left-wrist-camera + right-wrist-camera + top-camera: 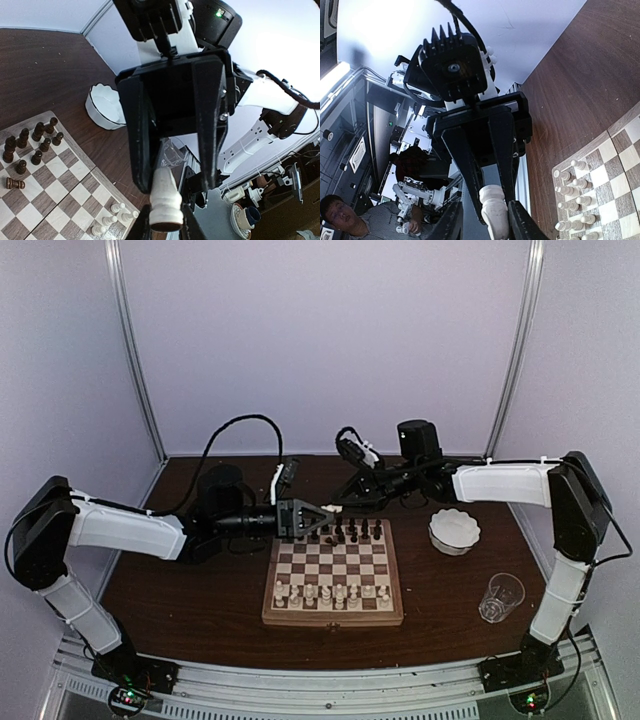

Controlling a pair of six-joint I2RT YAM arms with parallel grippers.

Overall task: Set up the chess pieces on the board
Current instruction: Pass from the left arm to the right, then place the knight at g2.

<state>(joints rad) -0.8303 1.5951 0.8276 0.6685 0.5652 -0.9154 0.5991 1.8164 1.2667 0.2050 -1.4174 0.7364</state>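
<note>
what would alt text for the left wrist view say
A white chess piece is pinched in the left gripper at the bottom, its top between the open fingers of the right gripper. Beyond: the board, dark pieces, a white bowl.

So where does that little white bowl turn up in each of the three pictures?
Top view: the white bowl sits on the table, right of the chessboard, by its far corner.
Left wrist view: left of centre, just past a corner of the board.
Right wrist view: not in it.
Shared landmark: the chessboard, seen in all three views, lower left in the left wrist view and lower right in the right wrist view.
</note>
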